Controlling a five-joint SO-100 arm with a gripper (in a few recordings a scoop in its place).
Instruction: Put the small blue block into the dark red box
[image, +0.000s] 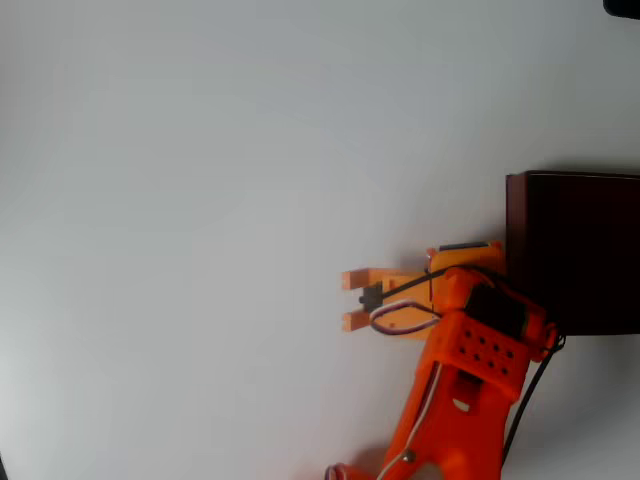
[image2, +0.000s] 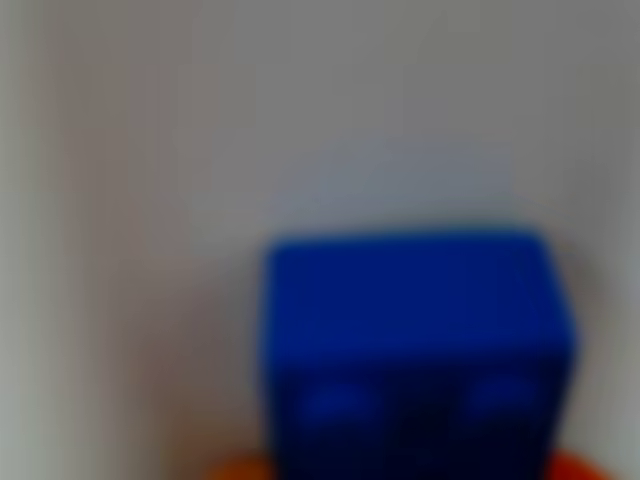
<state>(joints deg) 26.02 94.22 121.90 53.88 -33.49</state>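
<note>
Nearest the wrist camera, the small blue block (image2: 415, 350) fills the lower middle of the blurred wrist view, very close to the lens, with slivers of orange at the bottom edge on either side of it. Those are most likely the fingers, so the block appears to sit between them. The blur softens their edges, but the block is most likely gripped.

In the overhead view the wrist camera's mount shows two orange prongs pointing left with a modest gap between them; the fingers point down, hidden under the gripper. The gap between the fingers is hidden too, so from above the block cannot be made out. Whether the jaws hold anything cannot be settled from here.

The orange arm (image: 465, 400) rises from the bottom edge, leans up and to the right, then bends at the wrist so the fingers point down at the white table (image: 200, 200).

Farther right, touching the picture's right edge, stands the dark red box (image: 575, 250), its maroon wall just beside the wrist joint. The box lies to the right of the fingers. If the block is indeed held, the coming move turns on swinging the arm round to the right until the fingers stand over the dark interior.
</note>
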